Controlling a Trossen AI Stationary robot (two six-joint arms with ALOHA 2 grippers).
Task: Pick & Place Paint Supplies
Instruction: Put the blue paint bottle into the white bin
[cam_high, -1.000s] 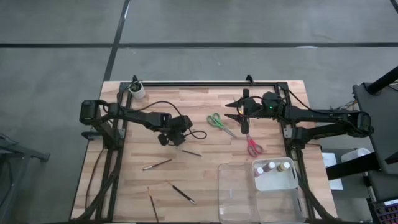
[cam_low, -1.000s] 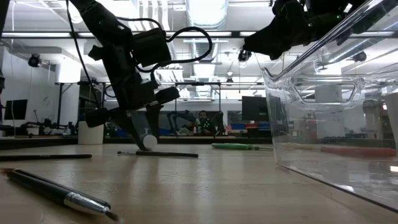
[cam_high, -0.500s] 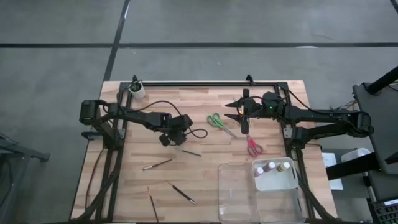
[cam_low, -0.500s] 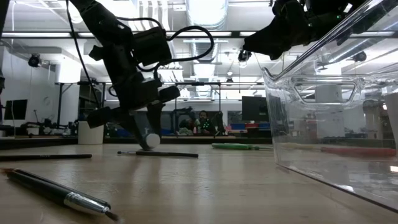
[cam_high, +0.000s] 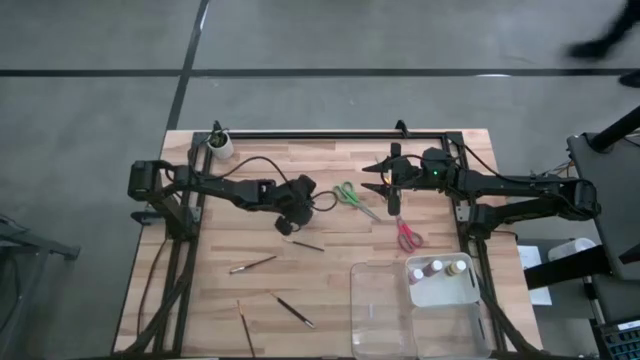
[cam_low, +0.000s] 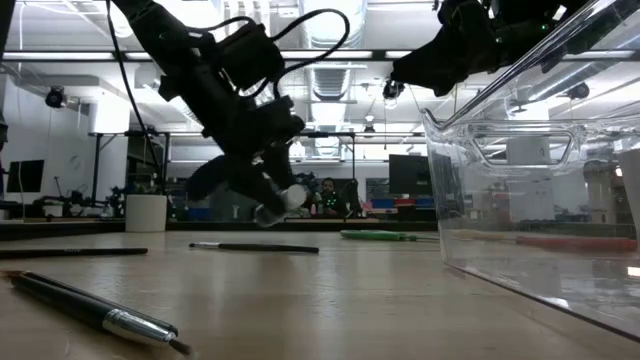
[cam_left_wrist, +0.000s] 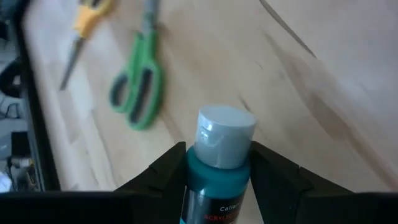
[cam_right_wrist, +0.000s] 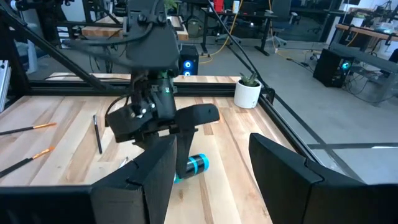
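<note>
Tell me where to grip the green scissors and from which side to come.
Grip the green scissors across the narrow pivot, just past the handle loops, coming straight down. They lie flat on the table, closed, so only a top pinch gets under them. The open right gripper hovers nearest.

floor (cam_high: 100, 120): grey, dark seam lines | ceiling lights (cam_low: 335, 20): bright | desks (cam_right_wrist: 367, 31): behind table
</note>
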